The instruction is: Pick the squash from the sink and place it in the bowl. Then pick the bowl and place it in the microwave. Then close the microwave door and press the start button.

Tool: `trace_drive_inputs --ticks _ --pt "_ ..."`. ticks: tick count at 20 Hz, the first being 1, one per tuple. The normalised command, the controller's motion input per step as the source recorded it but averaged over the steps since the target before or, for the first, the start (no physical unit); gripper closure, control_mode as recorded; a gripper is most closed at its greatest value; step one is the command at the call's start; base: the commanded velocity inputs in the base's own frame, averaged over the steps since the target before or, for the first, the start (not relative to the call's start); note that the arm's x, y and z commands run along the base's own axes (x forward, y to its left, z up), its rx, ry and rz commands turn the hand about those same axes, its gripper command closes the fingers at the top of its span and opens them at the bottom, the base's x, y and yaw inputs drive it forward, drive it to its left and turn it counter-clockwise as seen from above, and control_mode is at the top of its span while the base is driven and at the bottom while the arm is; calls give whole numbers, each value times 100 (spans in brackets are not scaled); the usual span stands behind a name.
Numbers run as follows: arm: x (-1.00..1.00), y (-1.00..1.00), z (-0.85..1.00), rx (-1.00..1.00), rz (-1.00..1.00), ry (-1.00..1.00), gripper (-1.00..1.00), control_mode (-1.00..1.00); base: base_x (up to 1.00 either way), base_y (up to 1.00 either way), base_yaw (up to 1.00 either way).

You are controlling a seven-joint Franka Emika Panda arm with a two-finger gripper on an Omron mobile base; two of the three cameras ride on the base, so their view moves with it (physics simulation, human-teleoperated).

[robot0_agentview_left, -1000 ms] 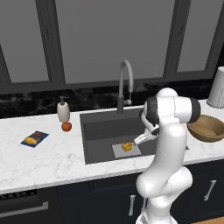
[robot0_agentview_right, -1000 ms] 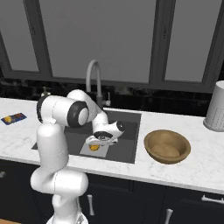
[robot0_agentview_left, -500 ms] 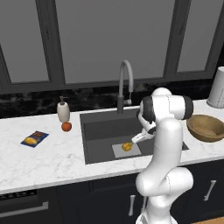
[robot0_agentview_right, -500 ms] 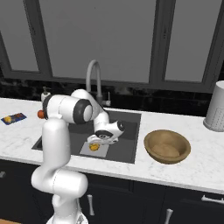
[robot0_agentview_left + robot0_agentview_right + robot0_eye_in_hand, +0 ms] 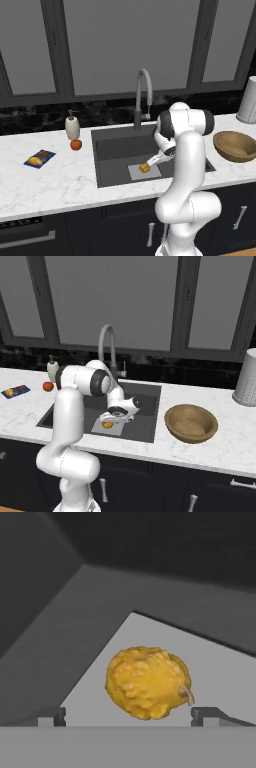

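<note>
Here the squash (image 5: 148, 682) lies between open jaws, no writing legible.

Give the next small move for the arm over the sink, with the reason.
Probably ease down a little further, then close. The open gripper hangs just above the lumpy yellow-orange squash, its fingers spread to either side, and the squash lies on the light grey patch in the dark sink.

white counter (image 5: 60, 180), bowl (image 5: 191, 423), blue packet (image 5: 39, 158)

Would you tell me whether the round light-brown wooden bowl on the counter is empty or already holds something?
Empty: the round light-brown wooden bowl shows only its bare tan inside, and the lumpy yellow-orange squash lies in the dark grey sink.
</note>
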Motion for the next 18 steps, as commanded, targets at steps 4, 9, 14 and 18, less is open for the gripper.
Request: trace_drive_inputs --ticks 4,9,14,18 --pt "7 9 -24 0 0 0 -100 -100 0 0 0" --pt "19 3 -20 0 0 0 -100 -100 0 0 0" --pt "13 11 -13 0 0 0 -100 -100 0 0 0" --pt "10 21 -11 0 0 0 -100 -100 0 0 0"
